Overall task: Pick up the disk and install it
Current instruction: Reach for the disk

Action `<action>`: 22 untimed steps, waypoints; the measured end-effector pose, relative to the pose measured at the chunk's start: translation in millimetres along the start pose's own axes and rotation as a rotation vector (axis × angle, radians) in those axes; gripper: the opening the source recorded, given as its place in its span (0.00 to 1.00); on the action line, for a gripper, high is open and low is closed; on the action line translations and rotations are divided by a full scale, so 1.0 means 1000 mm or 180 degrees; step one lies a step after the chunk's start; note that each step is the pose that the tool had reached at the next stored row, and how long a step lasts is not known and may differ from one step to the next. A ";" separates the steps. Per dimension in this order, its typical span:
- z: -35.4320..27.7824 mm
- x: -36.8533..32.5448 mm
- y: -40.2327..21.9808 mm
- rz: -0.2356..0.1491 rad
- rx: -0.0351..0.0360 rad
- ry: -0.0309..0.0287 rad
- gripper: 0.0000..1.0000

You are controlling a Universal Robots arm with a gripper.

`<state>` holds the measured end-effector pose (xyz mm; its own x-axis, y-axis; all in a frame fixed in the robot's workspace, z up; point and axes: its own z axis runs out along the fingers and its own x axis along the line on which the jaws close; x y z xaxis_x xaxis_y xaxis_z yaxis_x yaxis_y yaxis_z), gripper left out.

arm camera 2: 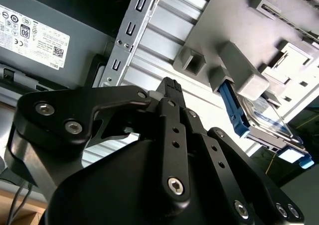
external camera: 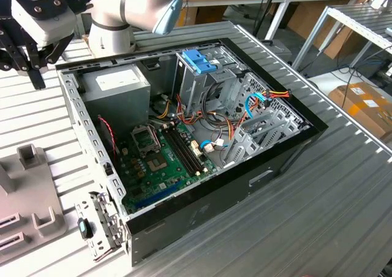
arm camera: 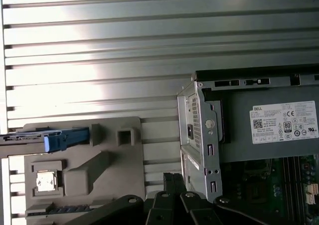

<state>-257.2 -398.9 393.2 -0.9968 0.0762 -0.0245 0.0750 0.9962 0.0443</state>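
Hand (external camera: 35, 75) is up at the exterior view's left. I read its black fingers as pinched together with nothing between them. It hovers over the ribbed silver metal surface (external camera: 318, 222), just outside a corner of the open black computer case (external camera: 245, 185). Inside that corner I can see the grey power-supply box with the white sticker (external camera: 116, 84).

Over to the second wrist view: the flat silver-metal disk (arm camera 2: 264, 123), edged in a blue plastic frame, stands on edge in a slot of the grey moulded plastic fixture (arm camera 2: 234, 60). That fixture sits on the surface beside the case. In the first wrist view the disk (arm camera: 60, 138) shows edge-on in the same slot. Hand and disk are apart, with no contact.
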 end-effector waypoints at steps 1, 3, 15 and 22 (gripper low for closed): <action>-0.0001 0.0018 -0.0001 0.0000 0.0000 0.0000 0.11; -0.0001 0.0047 -0.0003 0.0000 0.0000 0.0000 0.11; -0.0007 0.0302 -0.0023 0.0000 0.0000 0.0000 0.11; -0.0010 0.0416 -0.0031 0.0000 0.0000 0.0000 0.11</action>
<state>-298.9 -398.9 393.1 -0.9968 0.0762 -0.0244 0.0751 0.9962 0.0443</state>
